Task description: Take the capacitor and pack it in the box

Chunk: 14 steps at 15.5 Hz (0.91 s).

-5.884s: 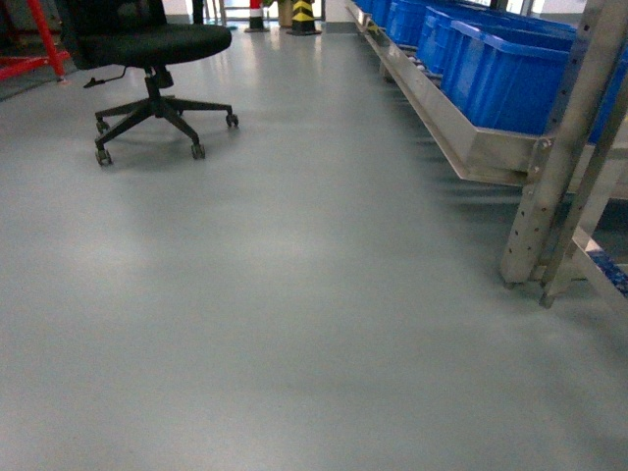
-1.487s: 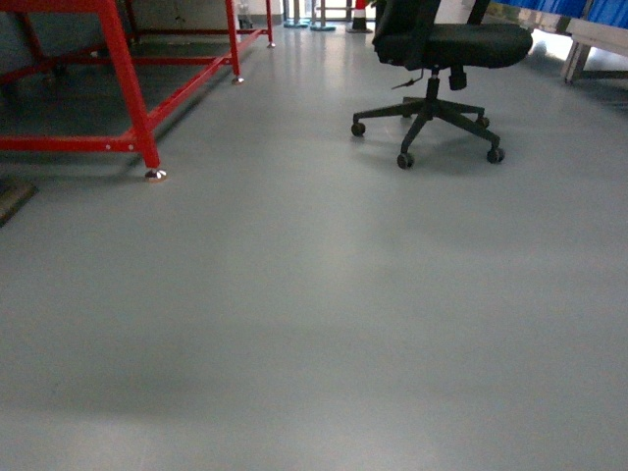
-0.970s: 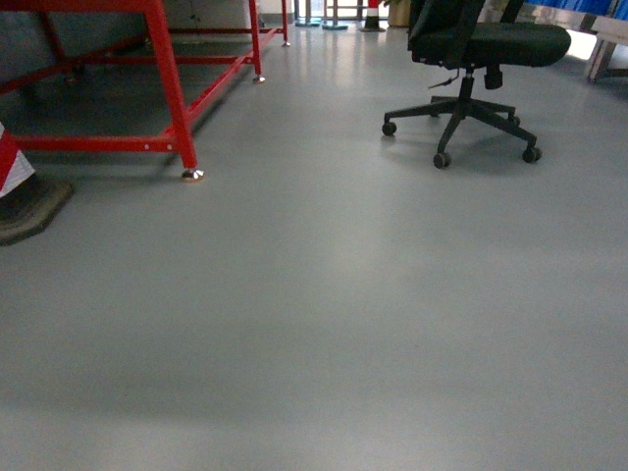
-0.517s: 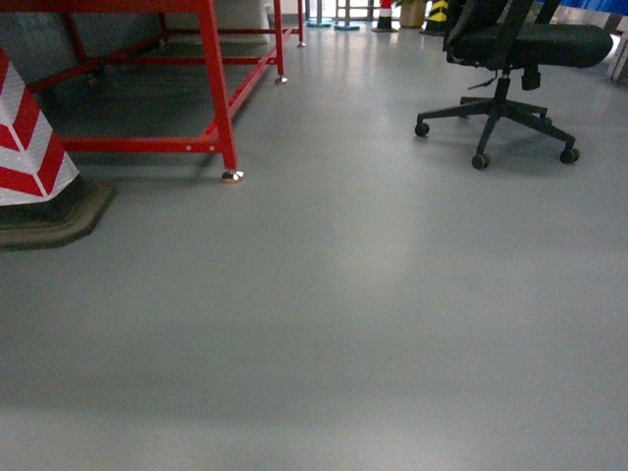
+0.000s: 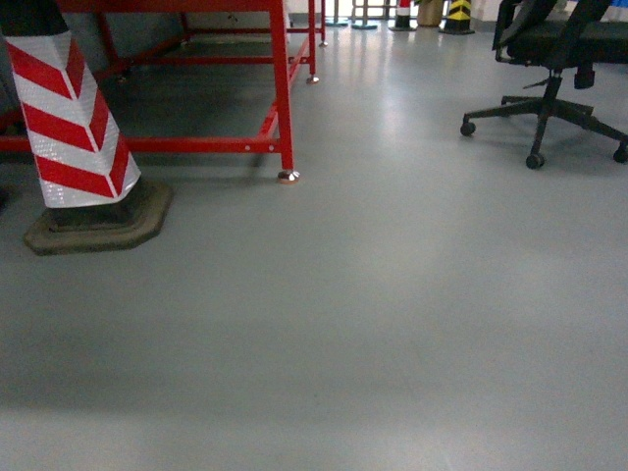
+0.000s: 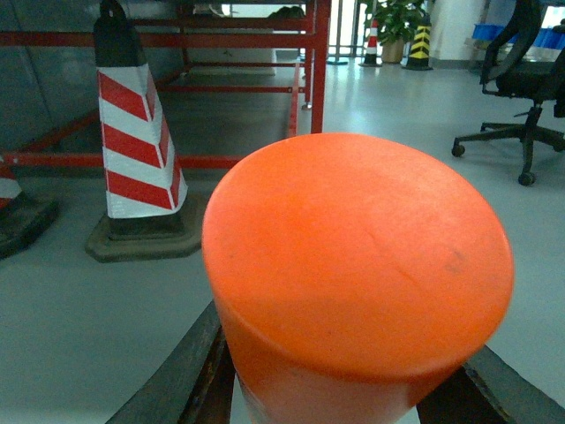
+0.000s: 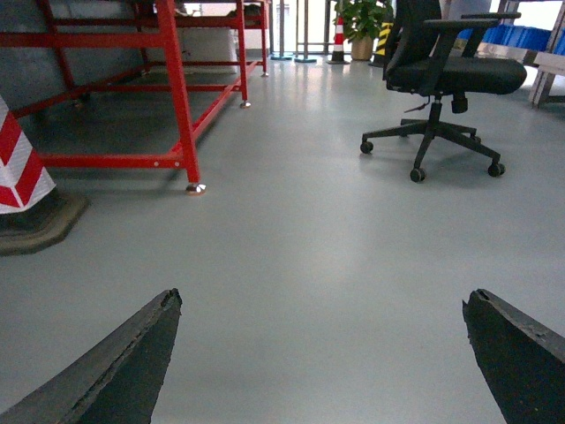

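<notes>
Robot is in transit across open grey floor; no workstation in sight. The box isn't visible in any view, so its location can't be told from here.

Left gripper: jaws clamped on a big orange cylinder, presumably the capacitor. It fills most of the left wrist view, flat end cap facing the camera, dark fingers flanking it at the lower edge. Looks seated square between them, though the contact faces themselves are mostly hidden.

Right gripper: jaws spread wide, nothing between them, just floor.

Surroundings in head view: red-and-white striped cone on a rubber base at left, red steel frame right behind it, black office chair at far right. More cones and a potted plant far back.

Step in hand, as I read it: carry the part to the packing spot. To do it well:
- keep the left grip firm and the arm steady; a smooth cylinder like this could slip or tilt under jerky base motion
- steer the base wide of the cone base and the frame foot on the left; the chair's castors are the hazard on the right
- leave the right hand free for the box lid
- don't lower the part until the tub is actually in view
</notes>
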Tool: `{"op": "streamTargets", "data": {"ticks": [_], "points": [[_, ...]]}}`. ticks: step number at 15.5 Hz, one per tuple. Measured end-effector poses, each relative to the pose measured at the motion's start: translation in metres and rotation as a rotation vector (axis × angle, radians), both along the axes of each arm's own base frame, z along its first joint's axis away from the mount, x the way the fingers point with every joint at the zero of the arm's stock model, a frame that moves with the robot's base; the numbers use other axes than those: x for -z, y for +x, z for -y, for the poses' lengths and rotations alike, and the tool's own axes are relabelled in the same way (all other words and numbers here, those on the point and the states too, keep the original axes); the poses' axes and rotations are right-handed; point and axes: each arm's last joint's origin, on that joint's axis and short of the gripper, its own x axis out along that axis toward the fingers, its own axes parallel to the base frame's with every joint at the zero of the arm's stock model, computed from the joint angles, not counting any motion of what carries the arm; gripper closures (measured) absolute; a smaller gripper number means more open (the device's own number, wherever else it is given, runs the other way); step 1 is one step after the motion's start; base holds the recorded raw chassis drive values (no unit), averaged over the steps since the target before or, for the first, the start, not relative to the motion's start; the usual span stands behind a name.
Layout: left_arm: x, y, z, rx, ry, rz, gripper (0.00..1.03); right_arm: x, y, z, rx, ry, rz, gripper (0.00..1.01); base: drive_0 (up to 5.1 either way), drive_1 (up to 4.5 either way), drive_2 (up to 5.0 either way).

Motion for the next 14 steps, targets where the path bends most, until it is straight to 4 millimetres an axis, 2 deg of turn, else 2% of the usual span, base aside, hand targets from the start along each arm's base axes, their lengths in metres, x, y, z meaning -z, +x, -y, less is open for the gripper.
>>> {"op": "streamTargets", "data": {"ticks": [14], "points": [[0.0003, 0.0, 0.0, -0.001, 0.0, -0.003, 0.59, 0.0, 0.0, 0.0, 0.0, 0.0, 0.0, 0.03, -5.1, 2.39, 2.4]]}}
